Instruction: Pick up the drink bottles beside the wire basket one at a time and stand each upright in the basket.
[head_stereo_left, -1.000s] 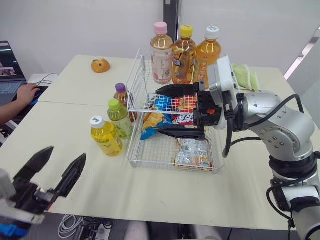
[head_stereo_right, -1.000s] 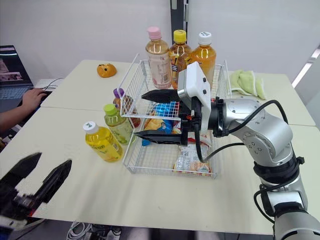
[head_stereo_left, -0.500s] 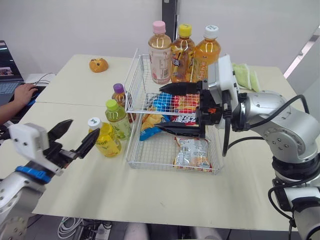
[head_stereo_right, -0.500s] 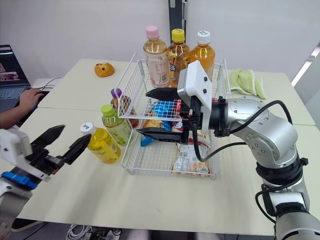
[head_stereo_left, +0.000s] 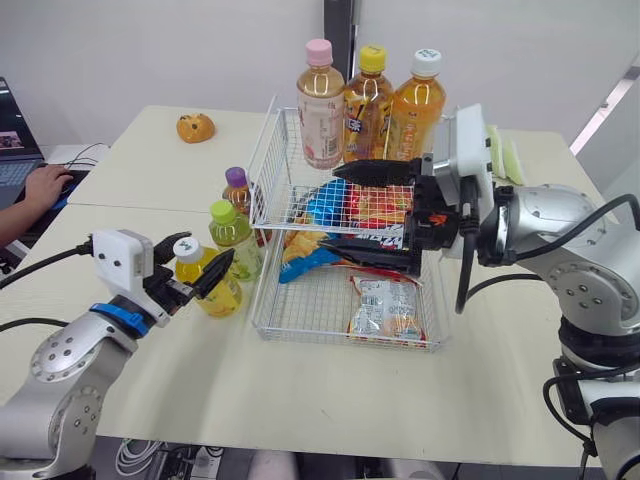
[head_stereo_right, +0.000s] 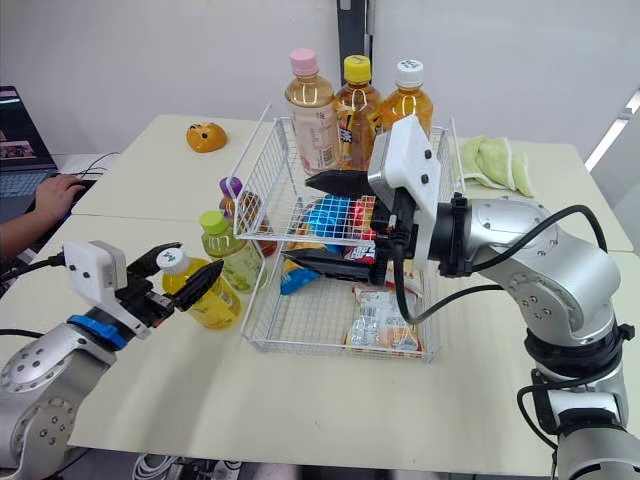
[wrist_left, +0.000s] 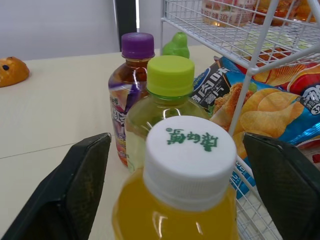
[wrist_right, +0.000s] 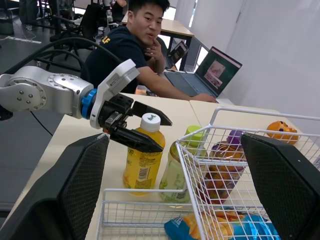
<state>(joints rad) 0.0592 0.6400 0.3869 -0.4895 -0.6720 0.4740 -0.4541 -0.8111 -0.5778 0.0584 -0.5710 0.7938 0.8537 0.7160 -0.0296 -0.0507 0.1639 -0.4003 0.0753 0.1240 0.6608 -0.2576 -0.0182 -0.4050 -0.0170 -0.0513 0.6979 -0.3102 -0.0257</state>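
A yellow drink bottle (head_stereo_left: 207, 285) with a white cap (wrist_left: 190, 155) stands on the table just left of the wire basket (head_stereo_left: 262, 300). My left gripper (head_stereo_left: 208, 248) is open, one finger on each side of that cap, not closed on it. Behind it stand a green-capped bottle (head_stereo_left: 237, 240) and a purple-capped bottle (head_stereo_left: 240, 195). Three bottles (head_stereo_left: 365, 110) stand upright at the basket's far end. Over the basket's middle hangs my right gripper (head_stereo_left: 330, 210), open and holding nothing.
Snack packs (head_stereo_left: 385, 305) lie in the basket. An orange bun (head_stereo_left: 196, 127) sits at the far left of the table and a green cloth (head_stereo_left: 500, 150) at the far right. A person's hand (head_stereo_left: 40, 185) rests by a laptop at the left edge.
My left arm has come up from the near left edge to the yellow bottle, and its open fingers now flank the cap. The right gripper has stayed over the basket.
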